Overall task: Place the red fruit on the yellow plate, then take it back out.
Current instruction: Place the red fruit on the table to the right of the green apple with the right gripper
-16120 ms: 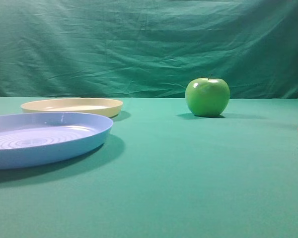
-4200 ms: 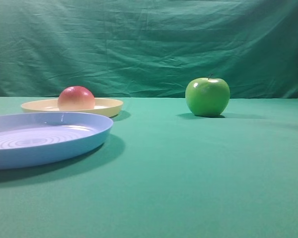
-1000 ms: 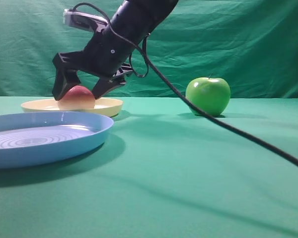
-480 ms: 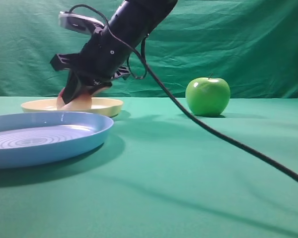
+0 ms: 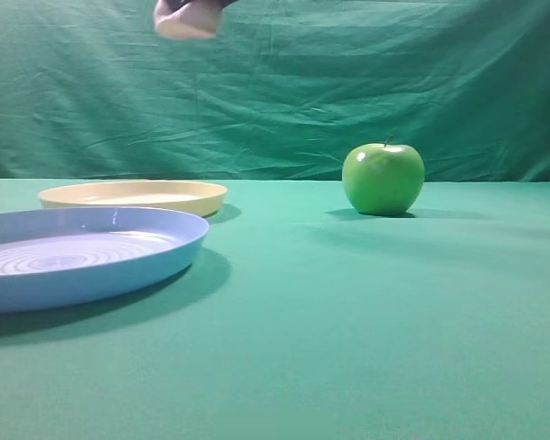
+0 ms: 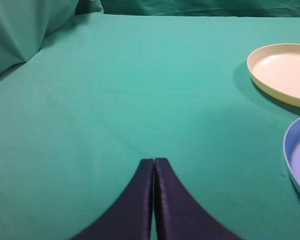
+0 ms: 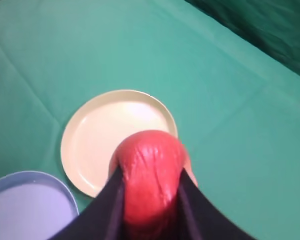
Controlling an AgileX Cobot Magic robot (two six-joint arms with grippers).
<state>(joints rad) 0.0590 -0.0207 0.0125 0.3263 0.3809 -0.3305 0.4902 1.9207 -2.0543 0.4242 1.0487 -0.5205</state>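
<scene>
Green cloth (image 5: 348,321) fills the frame. Blue plate (image 5: 82,252) lower left; yellow plate (image 5: 133,195) behind it, bare. Apple (image 5: 382,179) centre right. Right gripper (image 7: 150,200) pinches red fruit (image 7: 151,175) above yellow plate, top-left in high view. Left gripper (image 6: 154,165) pressed together.

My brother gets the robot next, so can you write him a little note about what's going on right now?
Right gripper: fingers shut on the red fruit, lifted high above the yellow plate.
Left gripper: shut, holding nothing, low over the green cloth.
Yellow plate: bare now.
Done: fruit picked back up off the plate.
Left: set the fruit down on the cloth, away from the plate, and let go.
</scene>
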